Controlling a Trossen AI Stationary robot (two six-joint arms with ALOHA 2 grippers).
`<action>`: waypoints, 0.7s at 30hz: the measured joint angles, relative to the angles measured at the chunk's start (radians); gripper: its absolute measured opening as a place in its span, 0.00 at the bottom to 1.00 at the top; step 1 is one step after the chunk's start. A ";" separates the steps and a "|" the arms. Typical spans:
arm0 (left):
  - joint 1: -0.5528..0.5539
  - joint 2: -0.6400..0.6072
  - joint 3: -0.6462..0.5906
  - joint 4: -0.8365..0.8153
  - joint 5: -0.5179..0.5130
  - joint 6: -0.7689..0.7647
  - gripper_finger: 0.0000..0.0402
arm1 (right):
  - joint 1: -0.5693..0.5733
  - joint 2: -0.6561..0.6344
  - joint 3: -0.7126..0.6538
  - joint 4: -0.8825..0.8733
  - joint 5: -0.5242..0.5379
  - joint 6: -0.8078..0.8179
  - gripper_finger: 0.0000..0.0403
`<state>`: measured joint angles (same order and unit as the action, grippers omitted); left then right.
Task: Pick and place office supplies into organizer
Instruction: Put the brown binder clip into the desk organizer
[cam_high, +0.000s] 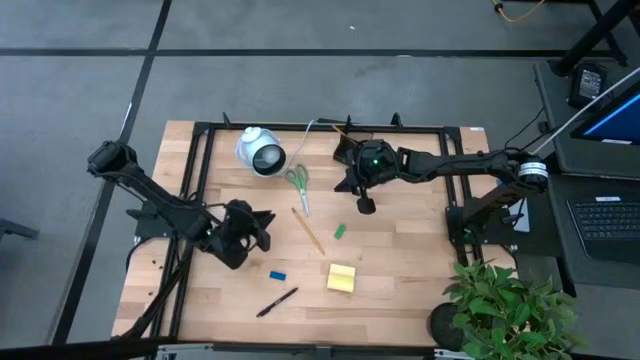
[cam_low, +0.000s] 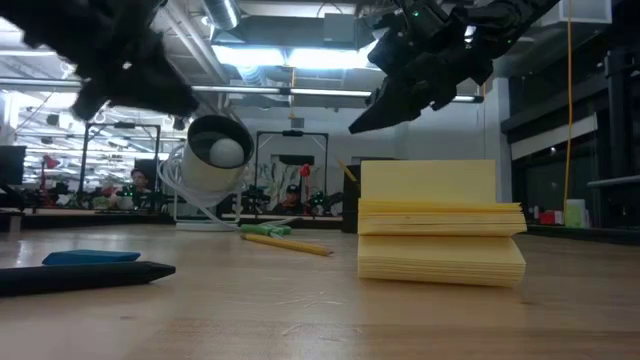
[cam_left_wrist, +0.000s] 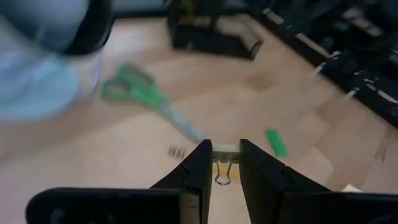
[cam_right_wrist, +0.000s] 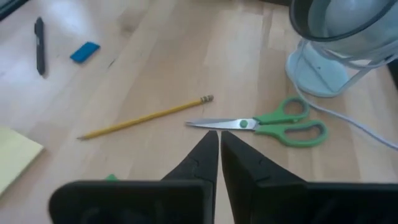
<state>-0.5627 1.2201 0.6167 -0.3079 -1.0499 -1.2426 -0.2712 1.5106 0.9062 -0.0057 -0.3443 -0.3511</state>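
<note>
A light wooden bench (cam_high: 400, 270) with a black frame along its edges stands on grey floor, a potted plant (cam_high: 505, 305) at its near right corner. The organizer (cam_high: 352, 143) sits at the far edge, just beside the right gripper (cam_high: 366, 205), whose jaws are pressed together with nothing between them, raised over the wood to the right of the scissors (cam_high: 297, 184). The left gripper (cam_high: 262, 232) hovers near the left edge, jaws pinching a small wire binder clip (cam_left_wrist: 222, 171). Open wood lies between the arms, crossed by a pencil (cam_high: 308, 231) and a small green piece (cam_high: 340, 231). Toward the near edge lie the blue eraser (cam_high: 277, 274), a black pen (cam_high: 276, 301) and the yellow sticky-note pad (cam_high: 341, 278), apart from one another. A white round device (cam_high: 261, 152) stands at the far edge.
</note>
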 joint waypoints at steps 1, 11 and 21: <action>0.008 0.000 0.001 0.038 -0.009 0.073 0.16 | 0.004 -0.010 0.000 -0.001 0.010 0.007 0.05; 0.184 0.000 0.002 0.397 0.054 0.722 0.16 | 0.028 -0.164 -0.049 0.010 0.019 0.081 0.04; 0.444 0.011 0.002 0.672 0.419 1.152 0.16 | -0.002 -0.366 -0.295 0.272 0.092 0.109 0.03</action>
<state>-0.1188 1.2313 0.6182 0.3641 -0.6306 -0.0911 -0.2730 1.1441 0.6117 0.2658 -0.2527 -0.2424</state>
